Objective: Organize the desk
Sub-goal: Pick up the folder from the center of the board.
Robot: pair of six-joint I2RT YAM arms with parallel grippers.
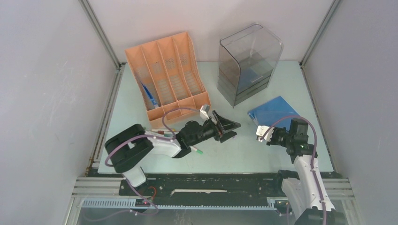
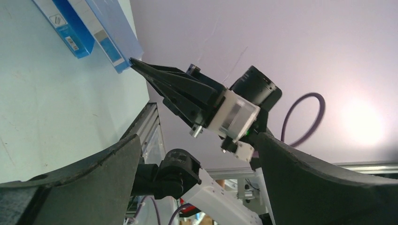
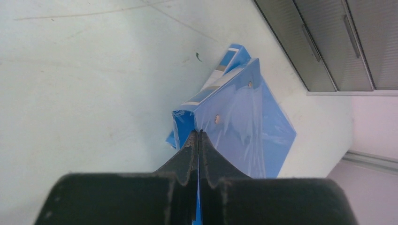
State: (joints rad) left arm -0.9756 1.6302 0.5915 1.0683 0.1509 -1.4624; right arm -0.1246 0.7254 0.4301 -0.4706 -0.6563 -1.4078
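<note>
Stretching across the whole workspace, the desk (image 1: 133,110) is a pale mint-green tabletop framed by aluminium rails, with both robot arms mounted at its near edge.

A blue folder (image 1: 274,112) lies flat on the desk's right side. The right gripper (image 3: 199,136) has its jaws pressed fully together, the tips meeting the folder's near corner. Whether a thin edge of the cover is pinched between them cannot be told.

The left gripper (image 1: 232,129) is held well above the middle of the desk, turned on its side, its jaws spread wide and holding nothing. It points towards the right gripper and stays apart from it.

A green-capped pen (image 1: 198,152) lies on the desk just beside the left arm.

At the back left, an orange file sorter (image 1: 169,75) stands upright, dividers facing up, with a blue folder (image 1: 149,93) in its leftmost slot. At the back right stands a smoky transparent drawer unit (image 1: 248,65), just behind the folder.
</note>
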